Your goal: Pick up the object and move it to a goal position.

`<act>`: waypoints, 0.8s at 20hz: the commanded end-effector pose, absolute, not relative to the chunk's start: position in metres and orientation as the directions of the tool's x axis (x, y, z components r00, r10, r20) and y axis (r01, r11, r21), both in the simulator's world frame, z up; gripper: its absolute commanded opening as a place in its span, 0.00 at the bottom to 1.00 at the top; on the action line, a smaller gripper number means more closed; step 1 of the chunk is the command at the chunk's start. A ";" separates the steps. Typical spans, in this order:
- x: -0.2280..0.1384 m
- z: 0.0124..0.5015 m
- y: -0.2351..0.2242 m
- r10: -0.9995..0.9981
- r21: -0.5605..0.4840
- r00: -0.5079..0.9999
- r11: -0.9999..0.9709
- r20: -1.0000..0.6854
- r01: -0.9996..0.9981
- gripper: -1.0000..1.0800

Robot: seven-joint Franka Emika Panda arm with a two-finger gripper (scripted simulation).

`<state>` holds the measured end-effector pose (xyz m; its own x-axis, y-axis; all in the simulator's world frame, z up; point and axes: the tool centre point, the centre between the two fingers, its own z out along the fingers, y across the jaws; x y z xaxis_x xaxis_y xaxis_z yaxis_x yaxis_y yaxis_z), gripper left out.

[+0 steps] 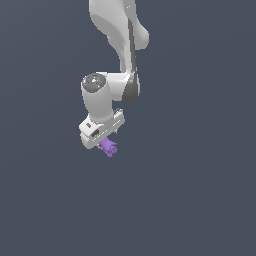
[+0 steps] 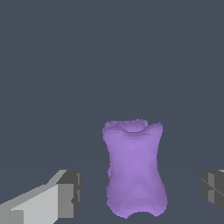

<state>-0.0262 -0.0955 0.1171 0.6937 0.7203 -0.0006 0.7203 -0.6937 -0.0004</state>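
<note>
The object is a small bright purple lumpy figurine just under the white hand of my arm in the exterior view. In the wrist view the object stands between my two fingers, with a clear gap on each side. One grey fingertip shows on one side and the other fingertip at the picture's edge. My gripper is open around the object and does not touch it. In the exterior view the gripper is mostly hidden by the hand. No goal marker shows.
The white arm comes down from the top of the exterior view. Plain dark grey ground lies all around, with no other objects in view.
</note>
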 end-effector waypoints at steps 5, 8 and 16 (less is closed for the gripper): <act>-0.029 0.113 -0.103 0.758 0.000 0.653 -0.653 0.000 0.758 0.96; -0.029 0.113 -0.104 0.763 0.000 0.646 -0.646 0.000 0.763 0.96; -0.030 0.099 -0.104 0.762 0.000 0.648 -0.648 0.000 0.762 0.96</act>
<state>-0.0290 -0.1036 0.1044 0.6483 0.7614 0.0005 0.7614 -0.6483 0.0010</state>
